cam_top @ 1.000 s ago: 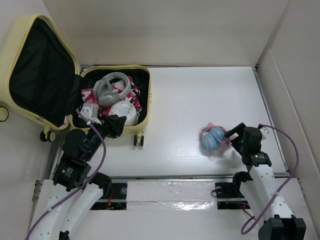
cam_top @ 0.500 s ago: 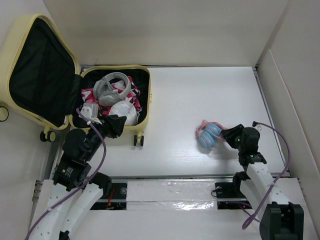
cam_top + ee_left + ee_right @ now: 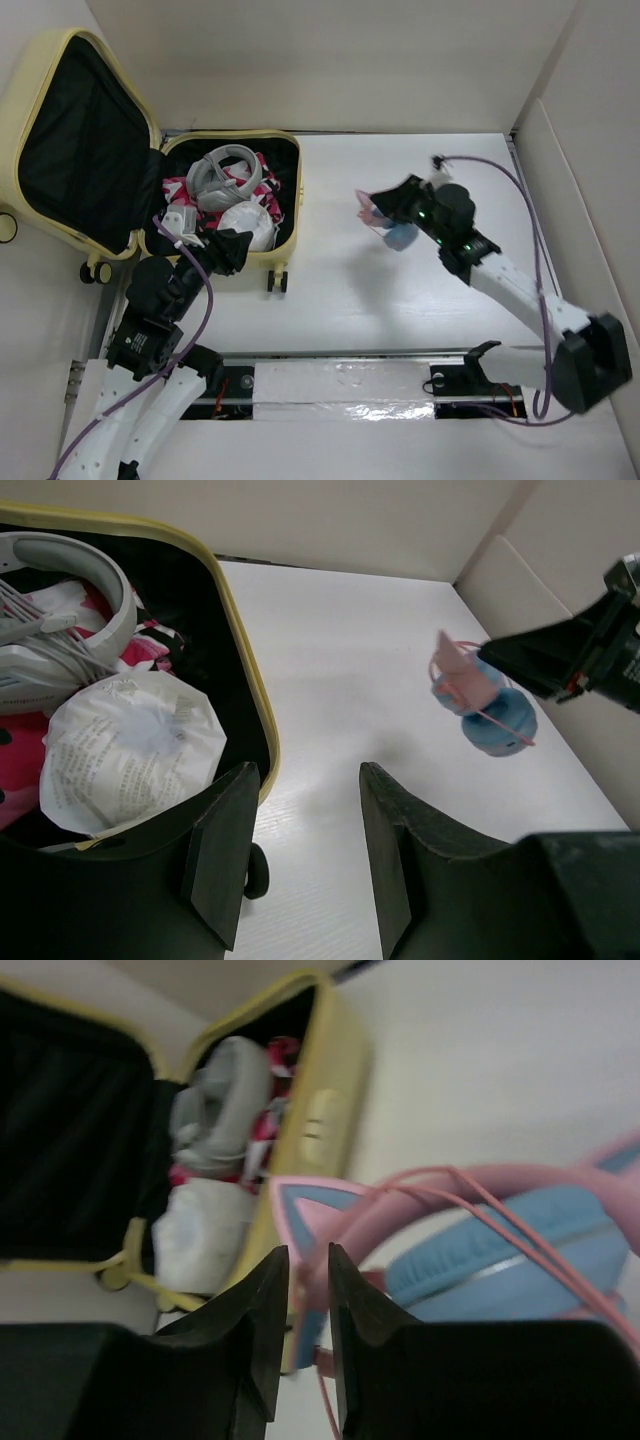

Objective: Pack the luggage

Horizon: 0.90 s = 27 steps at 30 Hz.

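Observation:
The luggage (image 3: 297, 190) is a pale-yellow suitcase lying open at the table's left, with its black-lined lid (image 3: 75, 150) propped up. My right gripper (image 3: 380, 208) is shut on the pink band of pink-and-blue cat-ear headphones (image 3: 388, 226) and holds them in the air over mid-table, right of the luggage. The right wrist view shows the band pinched between the fingers (image 3: 308, 1270), with blue ear cups (image 3: 500, 1250) beyond and the luggage wall (image 3: 335, 1100) behind. My left gripper (image 3: 235, 250) stands open and empty at the luggage's near rim (image 3: 240, 650).
Inside the luggage lie grey headphones (image 3: 222, 170), a white paper packet (image 3: 250, 225) and pink-and-white cloth (image 3: 265, 188). A luggage wheel (image 3: 277, 281) sits on the table at the front. White walls enclose the table at the back and right (image 3: 570, 170).
My right gripper closed on the headphones at the table's right, lifted them and carried them left and back toward the luggage. The left arm stayed still.

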{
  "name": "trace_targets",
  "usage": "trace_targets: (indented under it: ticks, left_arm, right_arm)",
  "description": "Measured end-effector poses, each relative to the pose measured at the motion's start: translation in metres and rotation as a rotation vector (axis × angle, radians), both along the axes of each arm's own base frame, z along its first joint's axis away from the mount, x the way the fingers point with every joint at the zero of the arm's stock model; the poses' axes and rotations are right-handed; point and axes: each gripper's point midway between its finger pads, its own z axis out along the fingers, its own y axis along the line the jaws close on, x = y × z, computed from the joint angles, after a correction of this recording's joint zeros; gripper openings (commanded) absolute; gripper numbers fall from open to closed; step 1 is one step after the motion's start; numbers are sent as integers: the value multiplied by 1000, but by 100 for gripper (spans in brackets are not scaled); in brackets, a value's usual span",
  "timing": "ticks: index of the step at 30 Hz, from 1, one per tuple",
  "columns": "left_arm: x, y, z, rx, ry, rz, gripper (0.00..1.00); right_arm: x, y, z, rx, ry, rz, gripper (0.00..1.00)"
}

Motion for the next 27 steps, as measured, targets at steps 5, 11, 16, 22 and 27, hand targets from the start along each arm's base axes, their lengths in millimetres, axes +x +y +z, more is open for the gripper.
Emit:
trace_targets:
  ticks: [5, 11, 16, 22, 27]
  left_arm:
    - [3, 6, 0, 0, 0, 35, 42]
    - [4, 25, 6, -16, -23, 136, 44]
    - [-2, 39, 17, -43, -71, 194, 45]
    - [-3, 37, 17, -43, -69, 185, 48]
    - [-2, 32, 14, -38, -58, 157, 49]
  right_arm:
    - [35, 121, 68, 63, -144, 209, 9]
    - [50, 218, 121, 133, -254, 352, 10]
    - [54, 246, 139, 145, -305, 379, 20]
    - [48, 180, 31, -71, -132, 227, 55]
    - [19, 112, -69, -300, 33, 148, 92]
